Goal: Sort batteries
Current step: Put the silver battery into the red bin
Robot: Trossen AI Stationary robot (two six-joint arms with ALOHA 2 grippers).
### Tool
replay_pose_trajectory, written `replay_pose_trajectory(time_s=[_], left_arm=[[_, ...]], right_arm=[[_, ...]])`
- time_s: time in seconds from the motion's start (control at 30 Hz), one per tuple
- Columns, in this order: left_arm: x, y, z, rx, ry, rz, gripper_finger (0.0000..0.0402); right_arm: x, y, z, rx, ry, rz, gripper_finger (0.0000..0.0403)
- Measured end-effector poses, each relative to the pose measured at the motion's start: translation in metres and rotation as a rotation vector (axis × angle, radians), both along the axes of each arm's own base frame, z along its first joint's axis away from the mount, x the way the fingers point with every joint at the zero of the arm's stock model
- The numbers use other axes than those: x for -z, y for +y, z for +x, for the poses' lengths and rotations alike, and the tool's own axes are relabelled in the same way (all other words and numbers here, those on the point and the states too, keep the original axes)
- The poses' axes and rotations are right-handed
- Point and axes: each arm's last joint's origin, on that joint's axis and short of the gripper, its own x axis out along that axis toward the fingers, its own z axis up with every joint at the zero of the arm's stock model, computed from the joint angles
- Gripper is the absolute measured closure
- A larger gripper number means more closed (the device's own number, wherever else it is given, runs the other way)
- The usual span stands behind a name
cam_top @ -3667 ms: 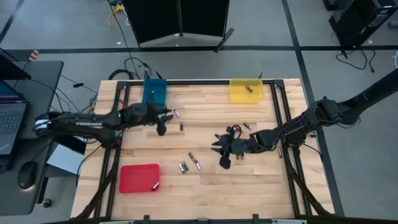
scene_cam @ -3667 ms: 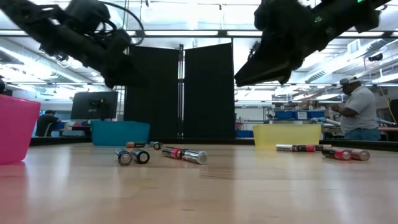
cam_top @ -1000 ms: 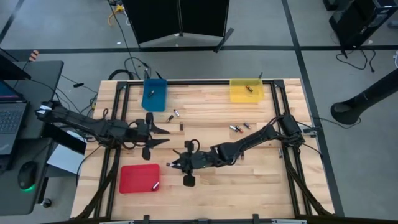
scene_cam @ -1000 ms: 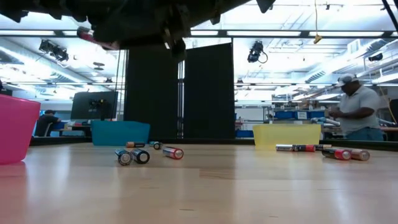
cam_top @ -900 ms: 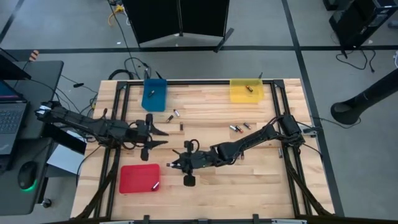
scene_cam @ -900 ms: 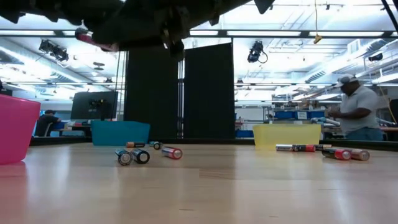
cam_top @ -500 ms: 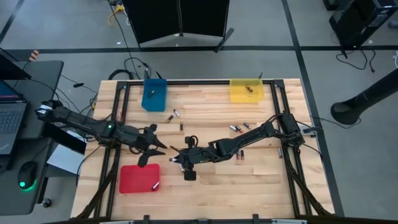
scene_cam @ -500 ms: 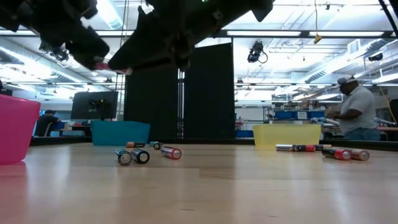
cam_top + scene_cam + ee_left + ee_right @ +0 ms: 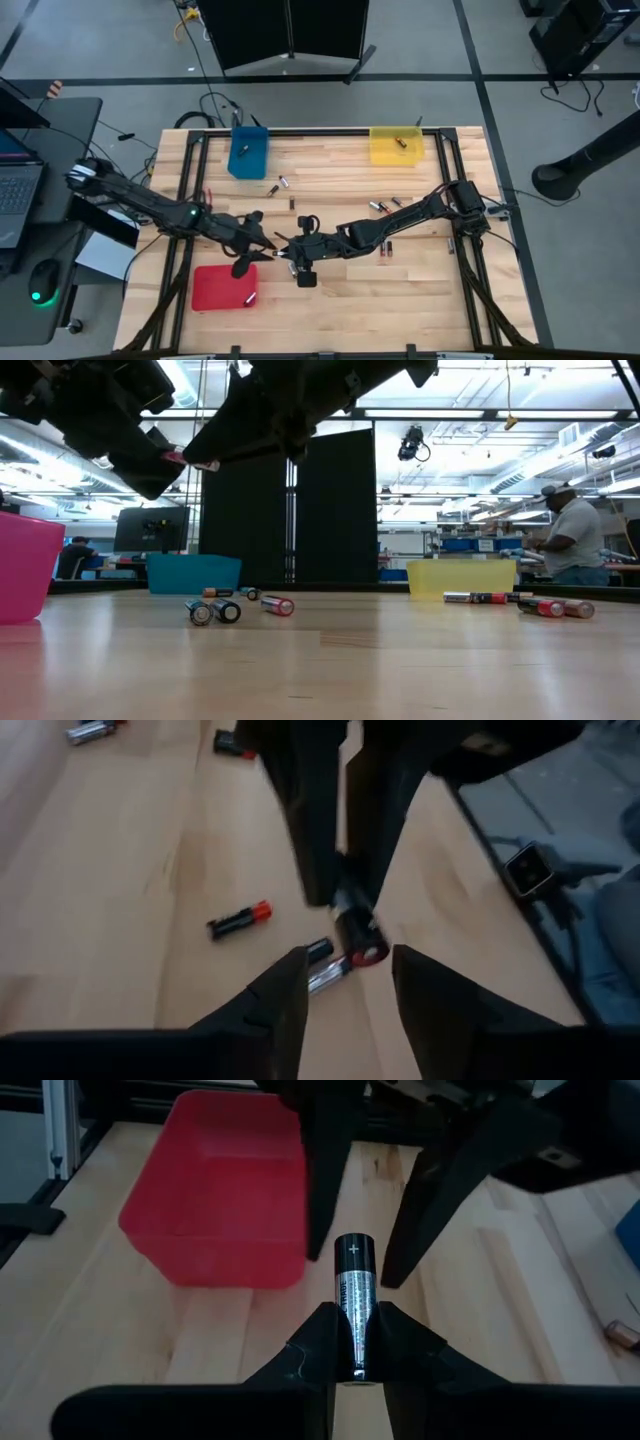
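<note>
We see a grey floor (image 9: 100, 40) crossed by dark tape lines around the wooden table (image 9: 340, 310), with a black folding screen (image 9: 290, 30) standing just beyond its far edge and a desk (image 9: 40, 130) carrying a laptop (image 9: 15, 195) and a mouse (image 9: 42, 282) to one side. Looking level across the tabletop, we find the same black screen (image 9: 290, 510) in the middle of a bright workshop lit by long ceiling strip lights (image 9: 450, 413), a dark monitor (image 9: 150, 528) beside it, and a person in a cap and grey shirt (image 9: 570, 535) standing at a cluttered bench (image 9: 480, 545).
</note>
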Motion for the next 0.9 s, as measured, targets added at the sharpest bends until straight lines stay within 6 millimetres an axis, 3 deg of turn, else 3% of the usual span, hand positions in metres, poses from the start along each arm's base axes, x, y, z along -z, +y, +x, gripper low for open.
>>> replay_pose_trajectory(time_s=[0.23, 0.37, 0.53, 0.9], left_arm=[[0.0052, -0.0023, 0.0057, -0.008, 0.017, -0.038, 0.0179], [0.0052, -0.0032, 0.0071, 0.005, 0.011, -0.052, 0.0169], [0.0032, -0.0035, 0.0081, -0.002, -0.007, -0.071, 0.0194], [0.0016, -0.0024, 0.0091, -0.055, -0.011, -0.123, 0.0286]], right_arm=[[-0.0003, 0.0001, -0.0002, 0.0, 0.0, 0.0, 0.0342], [-0.0002, 0.0001, -0.0002, 0.001, 0.001, 0.0, 0.0342], [0.0002, -0.0002, -0.0004, 0.008, 0.005, -0.003, 0.0342], [-0.0005, -0.0002, -0.0006, 0.009, 0.003, -0.003, 0.0342]])
